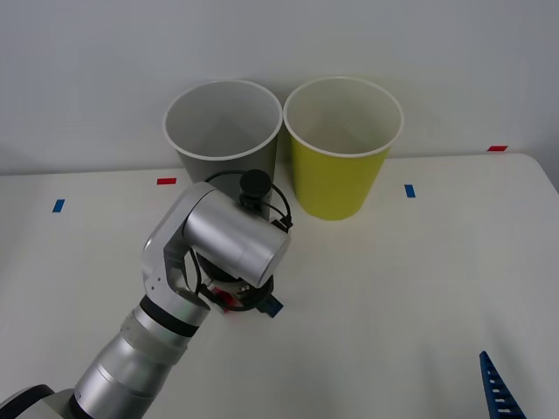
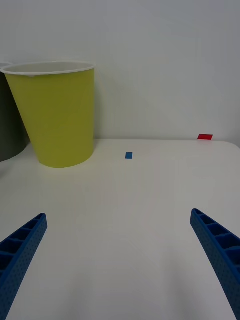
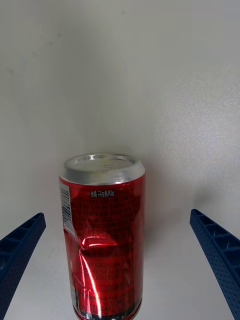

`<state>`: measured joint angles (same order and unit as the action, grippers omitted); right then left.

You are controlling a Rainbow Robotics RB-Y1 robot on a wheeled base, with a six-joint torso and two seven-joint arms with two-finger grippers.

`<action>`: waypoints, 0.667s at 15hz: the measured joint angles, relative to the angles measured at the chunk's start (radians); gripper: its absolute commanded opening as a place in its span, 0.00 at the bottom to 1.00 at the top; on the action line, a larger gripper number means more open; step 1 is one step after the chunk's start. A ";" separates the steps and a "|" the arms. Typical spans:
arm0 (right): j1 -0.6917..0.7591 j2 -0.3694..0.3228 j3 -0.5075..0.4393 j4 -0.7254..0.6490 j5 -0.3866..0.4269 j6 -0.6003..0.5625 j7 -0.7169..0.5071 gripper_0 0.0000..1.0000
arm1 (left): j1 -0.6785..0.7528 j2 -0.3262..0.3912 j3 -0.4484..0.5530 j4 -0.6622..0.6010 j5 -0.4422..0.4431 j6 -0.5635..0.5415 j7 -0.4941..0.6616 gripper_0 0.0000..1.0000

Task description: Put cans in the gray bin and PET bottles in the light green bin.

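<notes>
White table (image 1: 419,288): left gripper (image 3: 117,270) hovering wide around the dented can (image 3: 104,235), not yet gripping; squeezing comes next, then gray bin (image 1: 223,127). Right gripper (image 2: 117,265) waiting, spread wide.

Left hand (image 1: 246,303) low over red can (image 1: 224,300).

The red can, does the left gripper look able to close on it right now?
Probably yes. The left gripper is open with the red can lying between its fingers on the table, nothing else between them.
</notes>
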<state>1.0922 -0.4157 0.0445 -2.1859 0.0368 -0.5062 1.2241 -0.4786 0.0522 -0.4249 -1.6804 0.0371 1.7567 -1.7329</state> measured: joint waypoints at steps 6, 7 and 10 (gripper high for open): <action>0.000 0.000 0.000 0.000 0.000 0.000 0.000 1.00 | 0.000 -0.052 0.075 0.034 -0.077 -0.003 -0.100 1.00; 0.000 0.000 0.000 0.000 0.000 0.000 0.000 1.00 | 0.000 -0.063 0.087 0.038 -0.079 -0.004 -0.096 1.00; 0.000 0.000 0.000 0.000 0.000 0.000 0.000 1.00 | 0.000 -0.069 0.104 0.045 -0.088 -0.006 -0.086 1.00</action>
<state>1.0922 -0.4157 0.0445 -2.1859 0.0368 -0.5062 1.2241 -0.4787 -0.0172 -0.3210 -1.6355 -0.0513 1.7510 -1.8193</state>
